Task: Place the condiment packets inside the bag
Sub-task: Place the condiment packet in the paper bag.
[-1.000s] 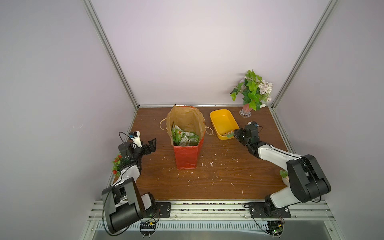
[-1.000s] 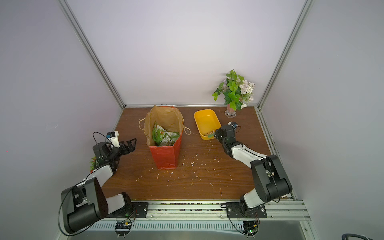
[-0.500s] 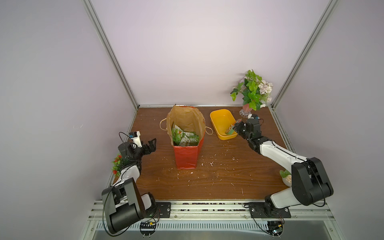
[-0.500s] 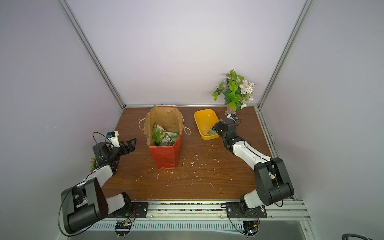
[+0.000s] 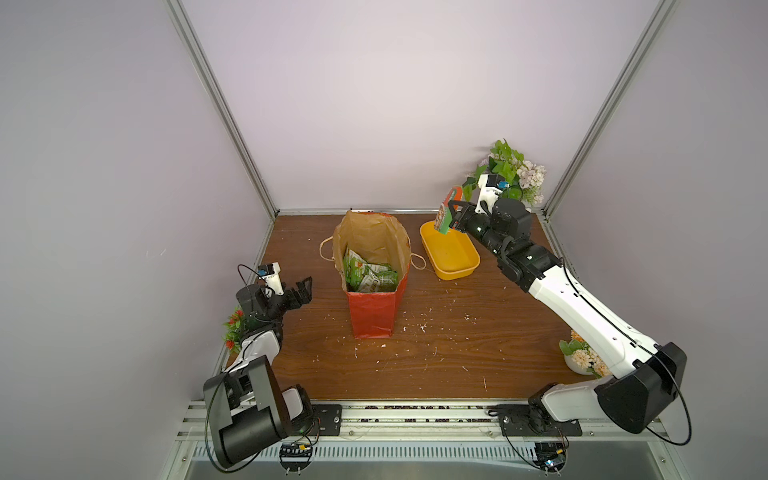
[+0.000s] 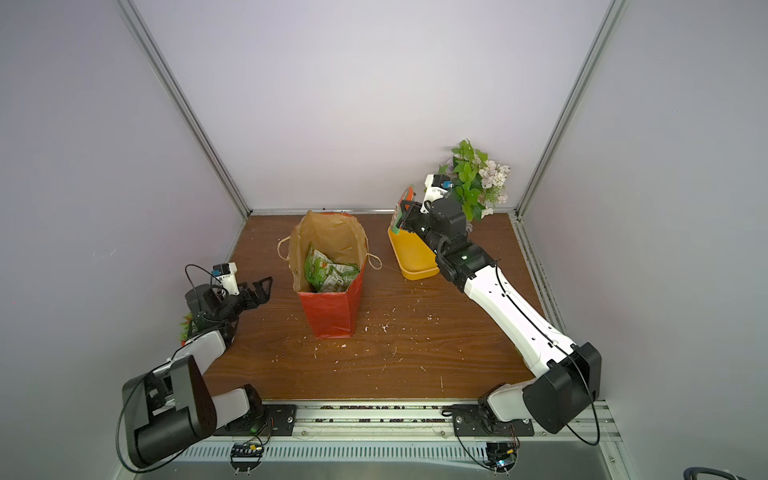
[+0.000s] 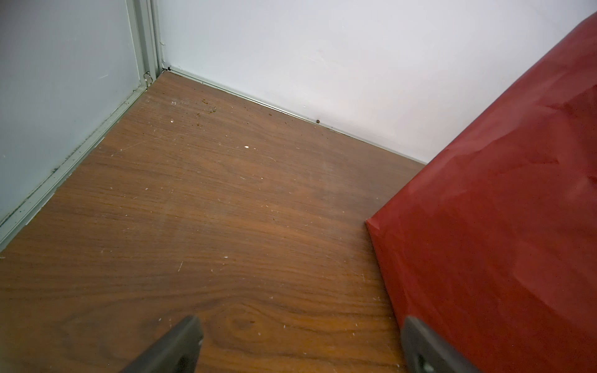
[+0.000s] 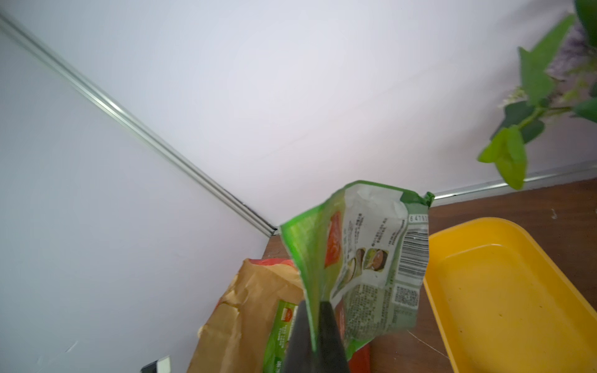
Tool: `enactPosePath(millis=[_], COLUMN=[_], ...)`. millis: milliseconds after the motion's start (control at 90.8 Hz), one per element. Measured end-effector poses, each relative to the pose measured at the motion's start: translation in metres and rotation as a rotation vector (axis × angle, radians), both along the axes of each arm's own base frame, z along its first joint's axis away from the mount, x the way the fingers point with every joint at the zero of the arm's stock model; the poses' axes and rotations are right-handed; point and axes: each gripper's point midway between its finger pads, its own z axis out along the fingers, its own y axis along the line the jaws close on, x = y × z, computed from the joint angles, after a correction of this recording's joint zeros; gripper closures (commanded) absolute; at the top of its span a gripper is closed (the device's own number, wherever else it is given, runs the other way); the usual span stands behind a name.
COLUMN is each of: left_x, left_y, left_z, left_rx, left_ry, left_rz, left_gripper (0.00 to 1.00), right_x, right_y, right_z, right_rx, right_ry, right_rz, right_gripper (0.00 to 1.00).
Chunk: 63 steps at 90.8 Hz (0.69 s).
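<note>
My right gripper point(image 5: 454, 219) point(image 8: 315, 323) is shut on the edge of a green condiment packet point(image 5: 444, 214) point(image 6: 401, 211) point(image 8: 365, 258). It holds the packet in the air above the far end of the yellow tub point(image 5: 455, 274). The red bag point(image 5: 372, 309) point(image 6: 330, 313) stands open and upright mid-table, left of the tub. Several green packets point(image 5: 368, 276) point(image 6: 328, 274) lie inside it. Left of the bag, my left gripper point(image 5: 305, 286) point(image 7: 300, 324) is open and empty, low over the table. The bag's red side point(image 7: 500, 226) is close by it.
The yellow tub point(image 6: 415, 257) point(image 8: 504, 290) shows no packets inside. A flowering plant point(image 5: 511, 174) stands in the back right corner, just behind my right wrist. A small flower pot point(image 5: 582, 357) sits under my right arm, and a red-flowered plant point(image 5: 235, 328) sits by my left arm. Crumbs litter the table.
My right gripper has closed on the packet in the tub and lifted it up and toward the back wall. The left arm has stayed still.
</note>
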Motion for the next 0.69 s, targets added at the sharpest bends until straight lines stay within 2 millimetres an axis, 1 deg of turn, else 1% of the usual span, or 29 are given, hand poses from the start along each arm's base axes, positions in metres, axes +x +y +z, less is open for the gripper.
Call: enactPosePath(millis=[88, 143, 209, 275, 363, 473, 583, 693], left_x=[0.0, 0.0, 0.0, 0.0, 0.0, 0.0, 0.0, 0.0], left_y=[0.002, 0.003, 0.004, 0.004, 0.005, 0.005, 0.006, 0.007], left_z=[0.0, 0.0, 0.0, -0.001, -0.001, -0.001, -0.001, -0.001], left_rx=[0.002, 0.002, 0.001, 0.001, 0.001, 0.002, 0.004, 0.006], left_ry=[0.002, 0.002, 0.003, 0.003, 0.003, 0.004, 0.004, 0.004], left_rz=[0.01, 0.015, 0.017, 0.019, 0.022, 0.024, 0.028, 0.033], left_gripper=[0.0, 0.0, 0.0, 0.0, 0.0, 0.0, 0.0, 0.0], right_x=[-0.017, -0.026, -0.035, -0.041, -0.046, -0.049, -0.049, -0.048], right_y=[0.025, 0.04, 0.059, 0.079, 0.105, 0.134, 0.155, 0.169], right_z=[0.03, 0.044, 0.054, 0.057, 0.049, 0.026, 0.005, -0.011], right_rx=[-0.017, -0.023, -0.04, -0.063, -0.111, -0.18, -0.247, -0.298], right_ry=[-0.055, -0.083, -0.103, -0.112, -0.102, -0.069, -0.034, -0.008], right_rz=[0.058, 0.094, 0.134, 0.169, 0.215, 0.264, 0.296, 0.316], right_gripper=[1.0, 1.0, 1.0, 1.0, 1.0, 1.0, 1.0, 1.0])
